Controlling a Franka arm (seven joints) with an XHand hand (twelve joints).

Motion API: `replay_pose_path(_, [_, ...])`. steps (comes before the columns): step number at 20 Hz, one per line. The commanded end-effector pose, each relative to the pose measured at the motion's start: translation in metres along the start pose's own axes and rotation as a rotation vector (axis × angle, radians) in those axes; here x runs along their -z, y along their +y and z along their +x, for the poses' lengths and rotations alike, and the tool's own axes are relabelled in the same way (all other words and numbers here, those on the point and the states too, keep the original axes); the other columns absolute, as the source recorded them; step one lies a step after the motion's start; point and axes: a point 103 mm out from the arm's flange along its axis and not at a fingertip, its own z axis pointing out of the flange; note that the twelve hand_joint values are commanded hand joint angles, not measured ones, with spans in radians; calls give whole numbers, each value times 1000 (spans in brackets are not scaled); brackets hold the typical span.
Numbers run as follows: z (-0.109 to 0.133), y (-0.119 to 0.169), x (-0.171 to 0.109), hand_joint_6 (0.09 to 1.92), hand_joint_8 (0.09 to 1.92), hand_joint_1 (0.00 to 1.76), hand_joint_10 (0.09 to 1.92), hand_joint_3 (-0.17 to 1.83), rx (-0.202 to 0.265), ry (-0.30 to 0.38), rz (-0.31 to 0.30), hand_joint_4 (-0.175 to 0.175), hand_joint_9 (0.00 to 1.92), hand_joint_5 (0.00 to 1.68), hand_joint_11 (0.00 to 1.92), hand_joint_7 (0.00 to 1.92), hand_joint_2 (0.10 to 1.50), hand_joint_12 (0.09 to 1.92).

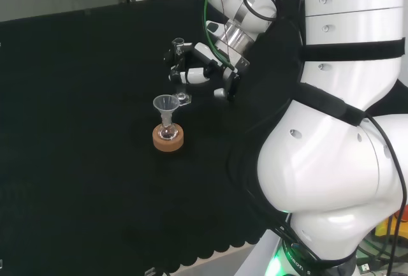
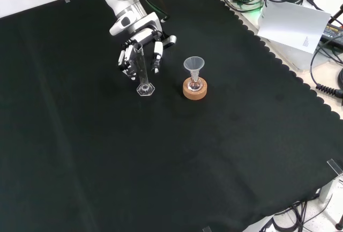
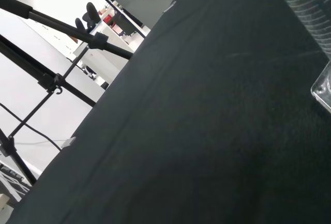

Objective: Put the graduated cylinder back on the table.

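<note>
A: Where was the graduated cylinder (image 2: pixel 142 71)?

B: Upright, its base at the cloth (image 2: pixel 80 151), beside the funnelled flask (image 2: pixel 194 79); the hand (image 2: pixel 140 52) was curled round it.

A: Best practice?

B: Seat it flat, uncurl slowly.

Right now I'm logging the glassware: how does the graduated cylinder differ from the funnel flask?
The graduated cylinder is a tall straight tube on a hexagonal foot; the flask is short and round. The hand is curled round the cylinder; the flask stands free. The cylinder's foot is at the cloth; the flask sits in a cork ring under a funnel. Both are clear and upright.
</note>
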Motion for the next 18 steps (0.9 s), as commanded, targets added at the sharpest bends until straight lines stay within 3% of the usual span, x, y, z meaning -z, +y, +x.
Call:
replay_pose_path(1, [1,0,1,656,624,905,87,-175,3,5,-2,-74,944,439,474,608,904,1282])
replay_pose_path(9, [5,0,9,449,678,849,87,-175,-15,-9,2,-86,711,333,220,308,891,1370])
replay_pose_path(18, [14,-20,66,261,702,823,87,-175,-38,-82,-60,-91,611,335,107,189,884,1408])
